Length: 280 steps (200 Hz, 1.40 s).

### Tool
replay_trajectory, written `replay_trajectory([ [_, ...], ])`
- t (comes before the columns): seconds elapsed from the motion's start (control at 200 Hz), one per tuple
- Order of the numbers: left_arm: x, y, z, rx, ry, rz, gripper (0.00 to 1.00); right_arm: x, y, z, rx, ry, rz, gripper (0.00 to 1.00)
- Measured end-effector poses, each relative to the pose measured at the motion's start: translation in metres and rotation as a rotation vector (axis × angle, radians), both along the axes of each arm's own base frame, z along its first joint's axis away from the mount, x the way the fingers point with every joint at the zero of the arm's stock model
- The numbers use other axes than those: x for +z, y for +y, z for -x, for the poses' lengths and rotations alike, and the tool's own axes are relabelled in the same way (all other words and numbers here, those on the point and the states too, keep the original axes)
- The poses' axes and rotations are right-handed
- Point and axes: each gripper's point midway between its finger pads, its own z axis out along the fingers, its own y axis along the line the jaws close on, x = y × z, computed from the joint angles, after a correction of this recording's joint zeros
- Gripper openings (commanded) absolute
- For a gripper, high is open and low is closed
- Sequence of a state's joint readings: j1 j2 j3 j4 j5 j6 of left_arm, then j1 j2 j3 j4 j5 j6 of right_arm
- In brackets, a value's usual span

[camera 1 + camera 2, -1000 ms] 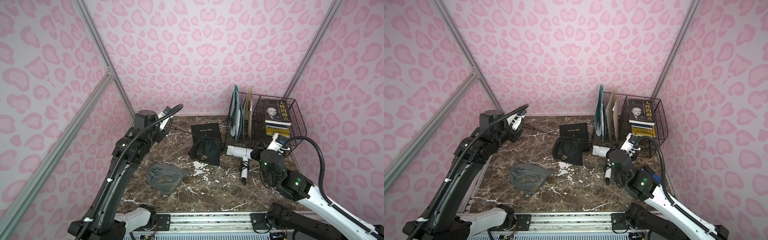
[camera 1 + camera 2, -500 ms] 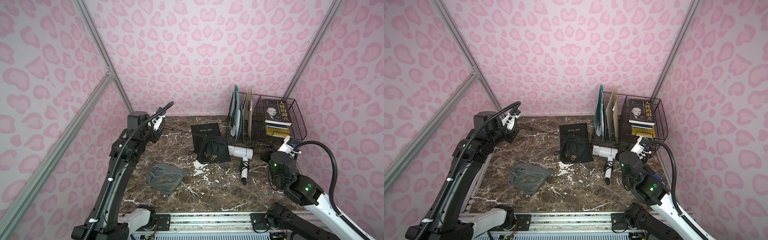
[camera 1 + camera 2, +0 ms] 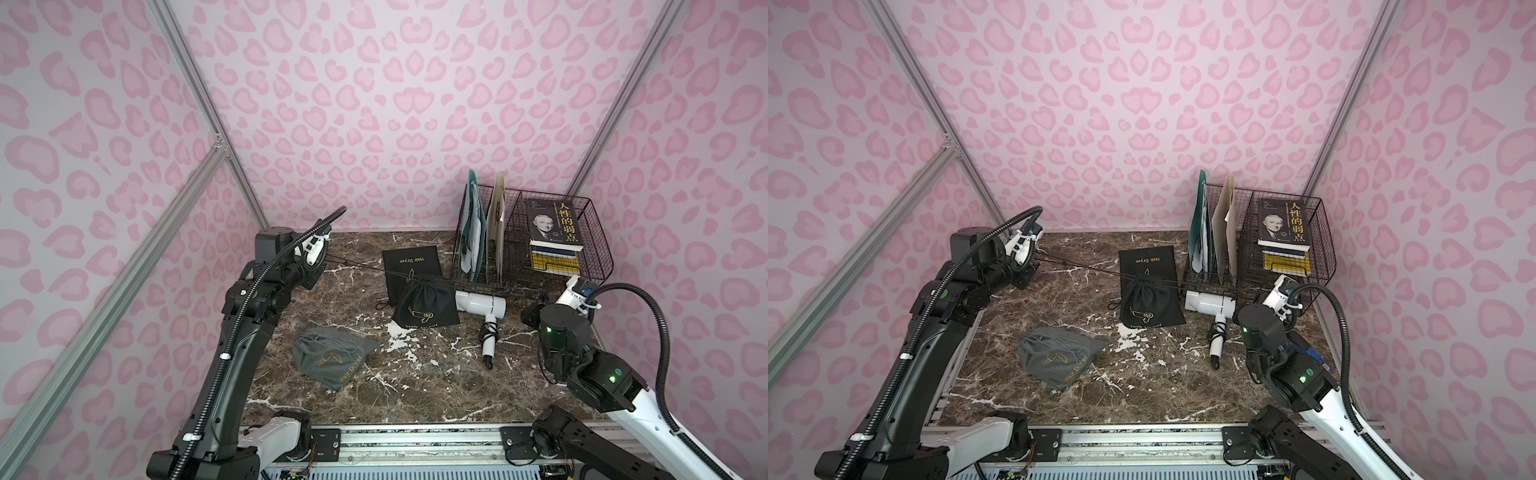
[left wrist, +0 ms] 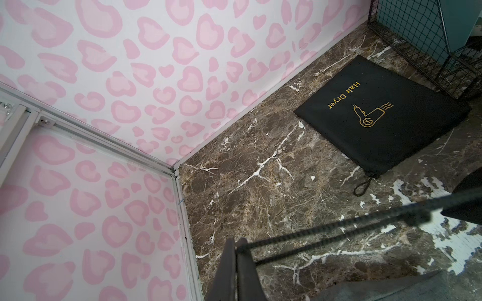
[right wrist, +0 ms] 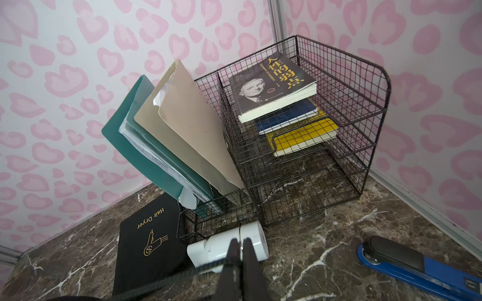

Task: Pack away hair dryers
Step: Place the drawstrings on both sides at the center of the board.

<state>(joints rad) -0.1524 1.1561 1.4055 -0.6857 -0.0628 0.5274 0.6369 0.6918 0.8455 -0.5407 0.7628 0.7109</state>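
A white hair dryer [image 3: 482, 305] [image 3: 1210, 306] [image 5: 227, 247] lies on the marble table in front of the wire rack, its handle and cord toward the table's front. Left of it, a bulging black drawstring pouch [image 3: 426, 307] [image 3: 1148, 303] hangs in the air with its mouth gathered tight. Its drawstring [image 3: 365, 270] [image 4: 326, 232] runs taut out to both sides. My left gripper [image 3: 322, 264] [image 4: 236, 243], near the back left corner, is shut on one end. My right gripper [image 3: 536, 297] [image 5: 240, 243], to the right of the dryer, is shut on the other end.
A flat black "Hair Dryer" pouch [image 3: 411, 266] [image 4: 378, 114] lies behind the bulging one. A crumpled grey pouch [image 3: 332, 357] lies front left. The wire rack [image 3: 590, 257] [image 5: 365, 109] with folders and books fills the back right corner. A blue stapler [image 5: 417, 265] lies by the right wall.
Both arms have drawn apart, the left toward the left wall and the right toward the right wall. The drawstring has gone taut and the pouch mouth has cinched, the pouch shifting slightly right.
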Motion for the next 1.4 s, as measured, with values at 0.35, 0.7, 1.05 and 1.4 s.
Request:
replay_trajectory([
  [0.35, 0.069, 0.006, -0.006, 0.026, -0.121, 0.013, 0.02, 0.008, 0.05, -0.031, 0.116, 0.027, 0.079, 0.0],
  [0.7, 0.082, 0.027, -0.026, 0.108, -0.146, -0.101, 0.02, 0.0, 0.154, -0.052, 0.351, 0.063, 0.12, 0.0],
  [1.05, 0.085, 0.052, -0.05, 0.188, -0.16, -0.137, 0.02, -0.018, 0.259, -0.049, 0.584, 0.102, 0.109, 0.0],
  [1.4, 0.01, 0.059, -0.056, 0.194, 0.0, -0.127, 0.02, -0.079, 0.35, -0.05, 0.81, 0.237, 0.105, 0.0],
])
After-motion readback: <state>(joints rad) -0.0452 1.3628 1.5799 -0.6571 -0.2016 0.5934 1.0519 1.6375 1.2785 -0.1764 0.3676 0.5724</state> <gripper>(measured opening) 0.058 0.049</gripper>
